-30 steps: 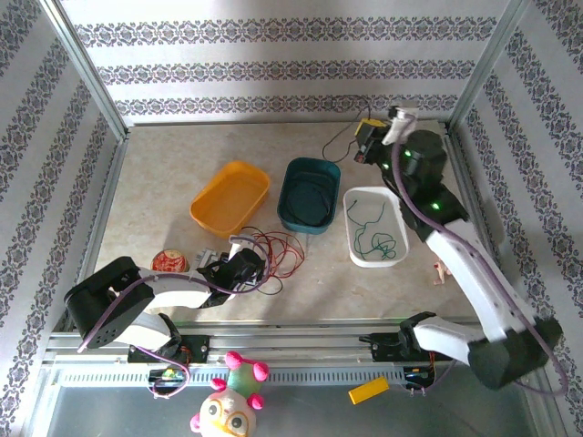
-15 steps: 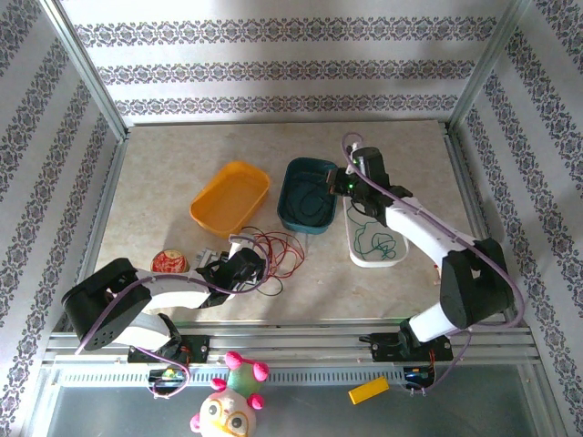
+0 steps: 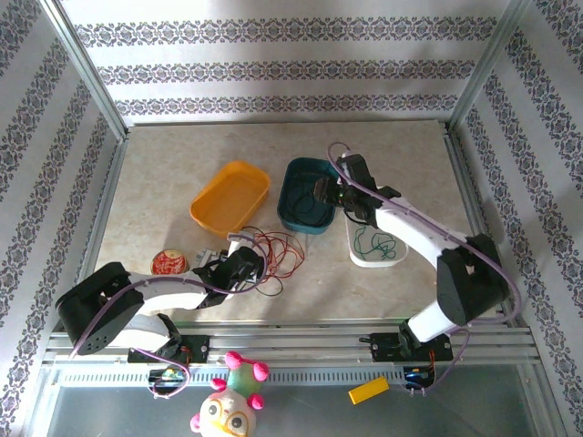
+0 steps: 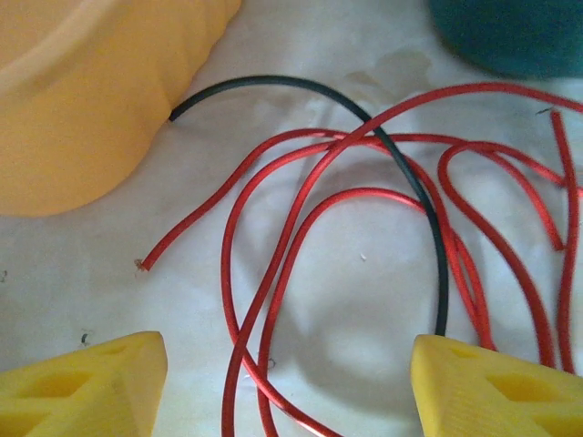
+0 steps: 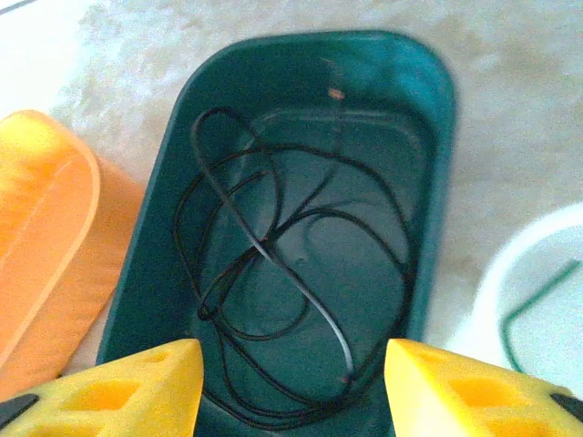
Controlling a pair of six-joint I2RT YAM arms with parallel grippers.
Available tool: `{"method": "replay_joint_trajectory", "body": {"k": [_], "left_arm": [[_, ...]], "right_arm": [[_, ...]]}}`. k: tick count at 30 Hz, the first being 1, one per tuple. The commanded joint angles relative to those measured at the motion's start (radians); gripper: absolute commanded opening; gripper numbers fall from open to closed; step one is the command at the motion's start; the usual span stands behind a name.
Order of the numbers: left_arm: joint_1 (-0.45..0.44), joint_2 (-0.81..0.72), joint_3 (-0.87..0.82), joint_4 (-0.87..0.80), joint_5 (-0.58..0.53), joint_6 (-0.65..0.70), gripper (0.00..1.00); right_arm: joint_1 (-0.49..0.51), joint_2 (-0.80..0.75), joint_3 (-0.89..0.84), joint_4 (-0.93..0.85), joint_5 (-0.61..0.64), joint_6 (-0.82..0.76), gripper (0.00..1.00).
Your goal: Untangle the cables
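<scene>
Your right fingers (image 3: 321, 190) have swung from the far corner, now open and empty above the bin (image 5: 428, 137) holding the black cable (image 5: 273, 264). Left fingers (image 3: 247, 265) gape, empty, over red cables (image 4: 301, 209) tangled on the desk (image 3: 164, 173).

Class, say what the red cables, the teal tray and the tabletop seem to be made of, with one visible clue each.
Red cables: likely wire in glossy plastic insulation; they have a smooth sheen and hold springy loops.
Teal tray: probably moulded plastic with a satin finish; rounded rim, soft highlights.
Tabletop: marble-look surface with beige mottling; whether stone or laminate cannot be told.
</scene>
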Motion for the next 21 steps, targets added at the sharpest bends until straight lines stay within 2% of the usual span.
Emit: {"method": "replay_joint_trajectory", "body": {"k": [1,3,4,9,14,17,21], "left_arm": [[0.006,-0.039,0.011,-0.022,-0.021,-0.003,0.71],[0.006,-0.059,0.011,-0.015,-0.025,0.006,0.71],[0.006,-0.071,0.011,-0.014,-0.028,0.009,0.71],[0.006,-0.136,0.006,-0.012,-0.035,0.023,0.72],[0.006,-0.19,0.016,-0.072,-0.077,0.028,0.72],[0.006,-0.215,0.039,-0.192,-0.203,-0.048,0.72],[0.007,-0.237,0.062,-0.363,-0.356,-0.18,0.72]], "right_arm": [[0.048,-0.125,-0.025,-0.07,0.211,-0.03,0.62],[0.081,-0.174,-0.046,-0.096,0.238,-0.051,0.62],[0.1,-0.195,-0.063,-0.097,0.214,-0.061,0.62],[0.258,-0.229,-0.157,-0.071,-0.079,-0.127,0.61],[0.453,-0.161,-0.243,-0.007,-0.264,-0.103,0.58],[0.522,-0.08,-0.244,0.001,-0.289,-0.081,0.57],[0.587,0.044,-0.19,-0.024,-0.222,-0.086,0.57]]}}
